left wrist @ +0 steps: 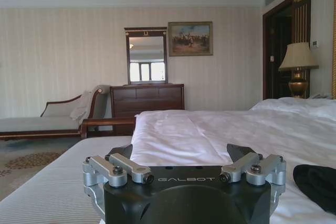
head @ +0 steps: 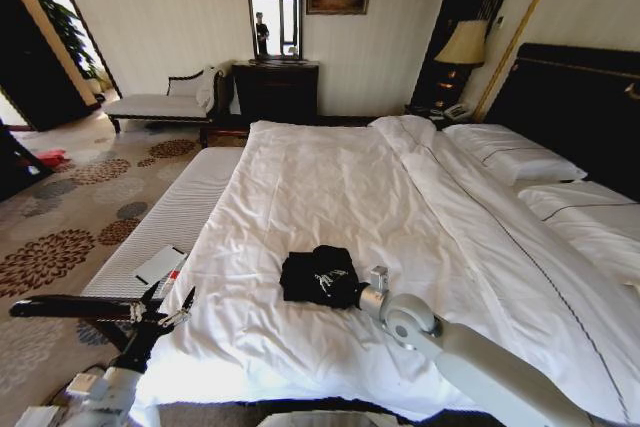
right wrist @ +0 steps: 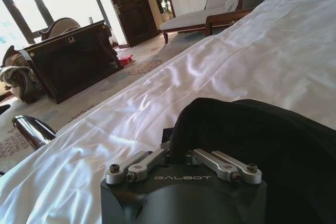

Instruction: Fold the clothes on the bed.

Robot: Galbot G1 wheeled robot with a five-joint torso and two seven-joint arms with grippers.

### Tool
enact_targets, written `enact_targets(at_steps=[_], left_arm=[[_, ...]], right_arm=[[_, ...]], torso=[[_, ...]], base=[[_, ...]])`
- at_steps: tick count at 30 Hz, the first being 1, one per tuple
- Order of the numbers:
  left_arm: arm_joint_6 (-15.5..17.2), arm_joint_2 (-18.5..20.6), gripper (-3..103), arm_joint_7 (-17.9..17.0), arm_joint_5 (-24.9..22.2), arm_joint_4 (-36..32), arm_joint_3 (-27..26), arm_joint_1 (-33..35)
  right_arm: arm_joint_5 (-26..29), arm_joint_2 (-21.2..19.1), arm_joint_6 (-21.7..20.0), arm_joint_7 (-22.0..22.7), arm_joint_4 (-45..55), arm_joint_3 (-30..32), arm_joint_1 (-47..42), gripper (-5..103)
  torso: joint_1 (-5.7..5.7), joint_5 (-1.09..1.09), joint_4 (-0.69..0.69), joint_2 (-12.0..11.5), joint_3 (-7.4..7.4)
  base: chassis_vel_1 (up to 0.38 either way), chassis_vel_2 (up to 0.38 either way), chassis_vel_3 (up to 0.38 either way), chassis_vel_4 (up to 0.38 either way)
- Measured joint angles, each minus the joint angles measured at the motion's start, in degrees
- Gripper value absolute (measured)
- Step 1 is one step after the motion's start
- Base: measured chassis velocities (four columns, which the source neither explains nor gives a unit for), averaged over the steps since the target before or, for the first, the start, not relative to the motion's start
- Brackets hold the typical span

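Note:
The clothes [head: 318,275] are one black T-shirt gathered into a small bundle on the white duvet of the bed [head: 330,177], near its front edge. My right gripper [head: 368,285] sits at the bundle's right edge. In the right wrist view its linkages are drawn together, and the black fabric [right wrist: 252,145] rises over the right gripper [right wrist: 176,148], hiding the fingertips. My left gripper [head: 170,305] hovers at the bed's front left corner, apart from the shirt. It is the open left gripper [left wrist: 181,153] in the left wrist view, where the shirt [left wrist: 317,184] lies off to one side.
A pale striped bench [head: 170,217] runs along the bed's left side with a white pad [head: 160,265] on it. Pillows [head: 510,152] and the dark headboard are at the right. A chaise [head: 160,102], dresser [head: 275,87] and lamp [head: 462,44] line the far wall.

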Motion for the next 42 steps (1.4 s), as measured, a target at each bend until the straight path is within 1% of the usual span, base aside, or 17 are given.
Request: enact_targets(at_steps=[5,8,10,14,16,17,19,21,22,25,28,29,30,31,34,37,42], left_arm=[[0.00,0.00,100,0.00,0.00,0.00,0.00,0.00],[0.00,0.00,100,0.00,0.00,0.00,0.00,0.00],[0.00,0.00,100,0.00,0.00,0.00,0.00,0.00],[0.00,0.00,100,0.00,0.00,0.00,0.00,0.00],[0.00,0.00,100,0.00,0.00,0.00,0.00,0.00],[0.00,0.00,100,0.00,0.00,0.00,0.00,0.00],[0.00,0.00,100,0.00,0.00,0.00,0.00,0.00],[0.00,0.00,100,0.00,0.00,0.00,0.00,0.00],[0.00,0.00,100,0.00,0.00,0.00,0.00,0.00],[0.00,0.00,100,0.00,0.00,0.00,0.00,0.00],[0.00,0.00,100,0.00,0.00,0.00,0.00,0.00],[0.00,0.00,100,0.00,0.00,0.00,0.00,0.00],[0.00,0.00,100,0.00,0.00,0.00,0.00,0.00],[0.00,0.00,100,0.00,0.00,0.00,0.00,0.00],[0.00,0.00,100,-0.01,0.00,0.00,-0.02,0.00],[0.00,0.00,100,0.01,0.00,0.00,-0.01,0.00],[-0.01,0.00,100,0.00,0.00,0.00,-0.01,0.00]], right_arm=[[-2.89,1.91,-0.06,-0.63,-2.32,-2.12,0.23,1],[-5.43,3.19,0.42,-1.32,-4.82,-2.50,-0.49,16],[-5.52,3.23,0.47,-1.34,-4.96,-2.45,-0.68,16],[-5.81,1.61,0.52,-1.79,-3.59,-1.32,-1.01,38],[-5.82,0.99,0.52,-1.82,-2.92,-0.90,-1.07,38],[-5.81,0.62,0.52,-1.82,-2.47,-0.55,-1.19,44],[-5.48,-1.21,0.46,-1.78,0.07,1.86,-2.50,54],[-5.42,-1.86,0.43,-1.78,0.90,3.06,-3.21,59],[-5.42,-2.82,0.43,-1.80,1.97,5.07,-4.40,59],[-5.04,-4.79,0.89,-2.13,4.76,12.35,-9.38,76],[-4.99,-5.29,2.24,-2.19,5.62,15.74,-12.29,82],[-5.30,-4.85,3.45,-1.63,5.21,17.76,-13.74,91],[-5.92,-4.18,3.99,-0.83,3.98,18.47,-13.92,91],[-6.83,-3.47,4.45,-0.28,2.56,18.75,-13.80,96],[-8.85,-2.16,5.43,0.48,-0.79,18.81,-12.98,99],[-15.85,0.59,7.96,0.89,-8.27,17.71,-10.62,100],[-21.26,1.84,9.89,0.73,-12.04,17.20,-9.96,100]], torso=[[0.00,0.01,0.01,0.00,0.00],[0.00,0.01,0.01,0.00,0.00],[0.00,0.02,0.01,0.00,0.00],[0.00,0.01,0.00,0.00,0.00],[0.00,0.01,0.01,0.00,0.00],[0.00,0.01,0.01,0.00,0.00],[0.00,0.01,0.01,0.00,0.00],[0.00,0.01,0.01,0.00,0.00],[0.00,0.01,0.01,0.00,0.00],[0.00,0.01,0.00,0.00,0.00],[0.00,0.00,-0.02,0.00,0.00],[0.00,0.01,-0.02,0.00,0.00],[0.00,0.01,-0.01,0.00,-0.01],[0.00,0.00,0.00,0.00,-0.01],[0.00,0.02,0.01,0.00,0.00],[0.01,0.03,0.02,0.00,0.00],[0.01,0.02,0.01,0.00,0.00]], base=[[0.000,0.000,0.000,0.000],[0.000,0.000,0.000,0.000],[0.000,0.000,0.000,0.000],[0.000,0.000,0.000,0.000],[0.000,0.000,0.000,0.000],[0.000,0.000,0.000,0.000],[0.000,0.000,0.000,0.000],[0.000,0.000,0.000,0.000],[0.000,0.000,0.000,0.000],[0.000,0.000,0.000,0.000],[0.000,0.000,0.000,0.000],[0.000,0.000,0.000,0.000],[0.000,0.000,0.000,0.000],[0.000,0.000,0.000,0.000],[0.000,0.000,0.000,0.000],[0.000,0.000,0.000,0.000],[0.000,0.000,0.000,0.000]])
